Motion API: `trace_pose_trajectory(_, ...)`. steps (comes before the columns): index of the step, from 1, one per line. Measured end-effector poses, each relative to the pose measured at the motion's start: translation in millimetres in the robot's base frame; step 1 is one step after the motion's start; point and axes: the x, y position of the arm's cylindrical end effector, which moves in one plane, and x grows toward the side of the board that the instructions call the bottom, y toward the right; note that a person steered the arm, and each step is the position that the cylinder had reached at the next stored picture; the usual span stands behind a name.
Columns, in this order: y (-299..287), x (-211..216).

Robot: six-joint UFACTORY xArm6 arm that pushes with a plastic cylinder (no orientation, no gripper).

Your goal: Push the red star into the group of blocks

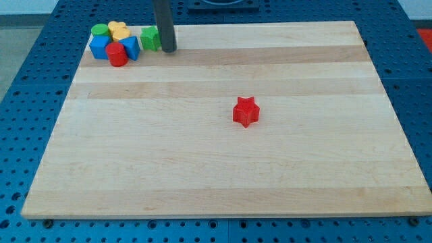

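Note:
The red star [246,111] lies alone on the wooden board, a little right of centre. A group of blocks sits at the board's top left corner: a green round block [100,30], a yellow block [119,30], a blue block [101,46], a red round block [117,55], a second blue block [131,47] and a green block [150,38]. My tip [168,50] stands just to the right of the green block, touching or nearly touching it. It is far up and left of the red star.
The wooden board [223,175] lies on a blue perforated table [20,101]. The group sits close to the board's top and left edges.

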Motion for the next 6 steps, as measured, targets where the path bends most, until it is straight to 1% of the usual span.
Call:
trace_pose_trajectory(4, -28, -8)
trace_pose_trajectory(5, -13, -8)
trace_pose_trajectory(6, -1, 48)
